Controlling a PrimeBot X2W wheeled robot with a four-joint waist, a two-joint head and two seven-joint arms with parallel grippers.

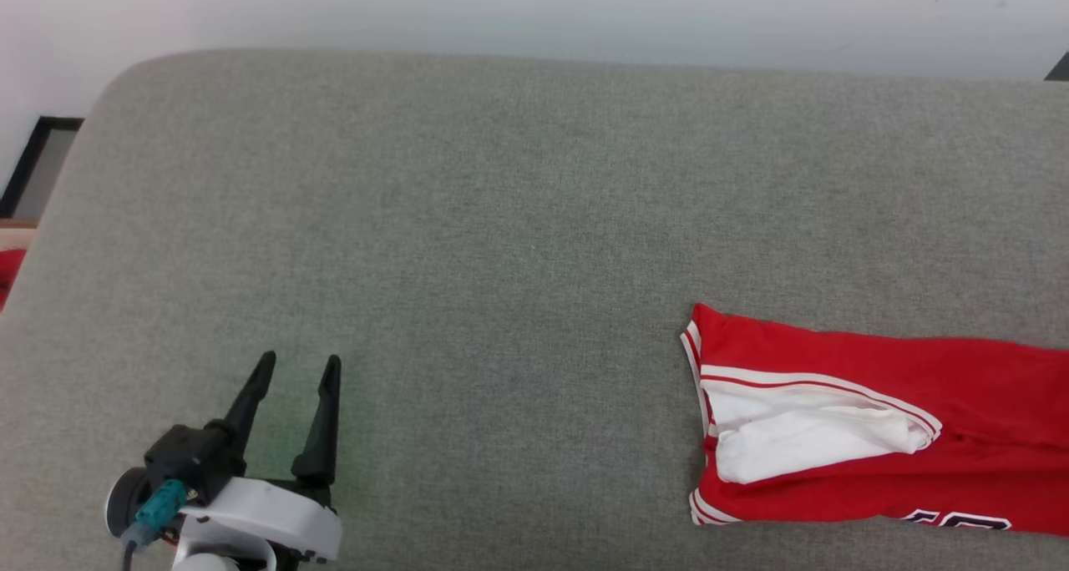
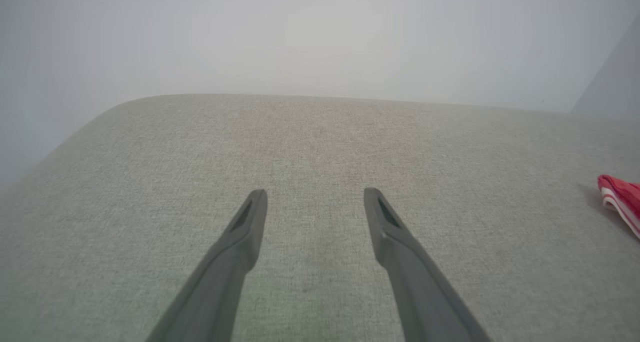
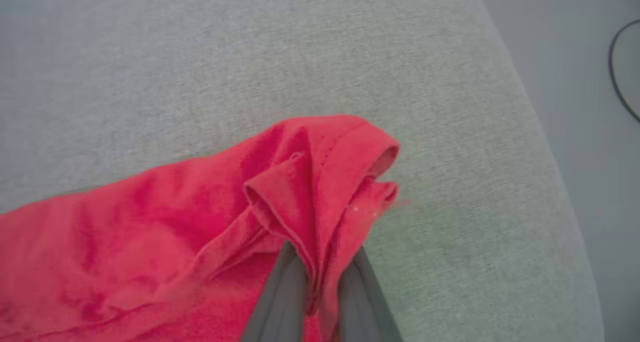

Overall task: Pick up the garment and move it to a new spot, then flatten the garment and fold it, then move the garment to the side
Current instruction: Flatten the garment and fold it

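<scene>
Head view, left gripper (image 1: 301, 359) lower left, fingers spread and empty over grey cushion (image 1: 501, 220), garment (image 1: 877, 371) lying at right edge, left wrist view, garment's striped edge far right, right wrist view, right gripper (image 3: 322, 254) clamped on bunched red fold of garment

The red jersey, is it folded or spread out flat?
Folded, not spread: the garment lies as a narrow band with its white sleeve tucked between red layers, and the right end effector pinches a bunched edge.

The head view looks steeply down on the grey surface (image 1: 501, 220), toward the wall (image 1: 501, 12). The left wrist view skims low across it, facing that wall. The right wrist view hangs close over the garment (image 3: 150, 222), which all three share.
</scene>
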